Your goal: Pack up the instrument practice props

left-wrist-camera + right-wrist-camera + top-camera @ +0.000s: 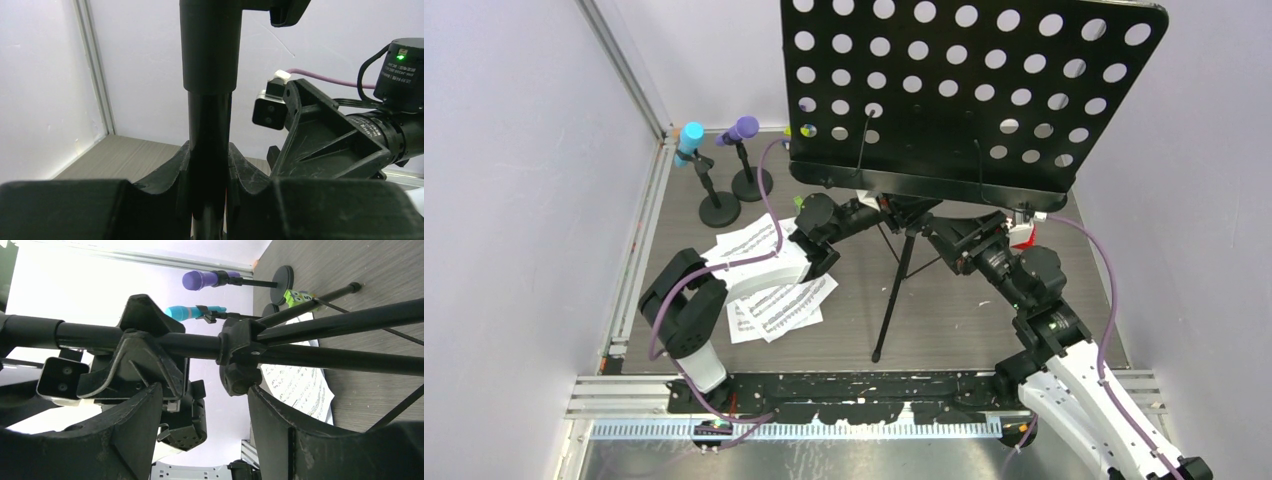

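Observation:
The black perforated music rack [964, 90] stands on tripod legs [892, 300] in the middle of the table. My left gripper [209, 170] is shut on its upright pole [209, 115], just below the rack. My right gripper [202, 390] is open beside it, its fingers straddling empty space under the pole. The tripod hub [240, 352] sits at the tip of one finger [270, 410]. White sheet-music pages [774, 300] lie under the left arm. The cyan microphone [690, 135] and the purple microphone [744, 128] sit in two round-based mic holders [720, 212] at the back left.
A small red block [1024, 236] lies behind the right gripper and a green toy brick [298, 297] lies near the holders. Walls close in on both sides, with a metal rail [639, 240] along the left edge. The rack overhangs both wrists.

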Controlling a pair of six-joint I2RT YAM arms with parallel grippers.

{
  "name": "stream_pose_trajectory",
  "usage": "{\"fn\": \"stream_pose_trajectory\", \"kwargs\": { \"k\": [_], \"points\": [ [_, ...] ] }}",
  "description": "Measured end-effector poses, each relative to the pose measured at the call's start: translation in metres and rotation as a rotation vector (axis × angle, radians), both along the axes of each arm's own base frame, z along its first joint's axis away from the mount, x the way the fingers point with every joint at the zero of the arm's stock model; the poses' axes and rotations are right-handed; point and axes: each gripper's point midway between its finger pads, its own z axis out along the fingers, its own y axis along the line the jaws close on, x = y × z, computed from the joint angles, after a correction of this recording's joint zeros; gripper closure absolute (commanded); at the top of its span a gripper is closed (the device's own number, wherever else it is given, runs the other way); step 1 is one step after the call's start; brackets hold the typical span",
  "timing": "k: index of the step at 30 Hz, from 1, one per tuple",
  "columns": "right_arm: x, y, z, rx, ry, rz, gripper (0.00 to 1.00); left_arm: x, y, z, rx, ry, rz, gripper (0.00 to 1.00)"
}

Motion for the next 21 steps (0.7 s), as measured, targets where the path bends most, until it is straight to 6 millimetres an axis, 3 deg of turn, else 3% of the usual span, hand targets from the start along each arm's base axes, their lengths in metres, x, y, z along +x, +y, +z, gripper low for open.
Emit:
{"fn": "stream_pose_trajectory", "kwargs": {
  "k": [12,21],
  "points": [
    [-0.005,-0.006,-0.016,0.000,0.050,-0.025,0.41,-0.001,0.000,0.001,-0.002,-0.001,-0.004,1.00],
    [0.007,-0.001,-0.036,-0.017,0.124,-0.027,0.45,-0.002,0.000,0.000,-0.004,-0.001,-0.012,1.00]
  ]
}}
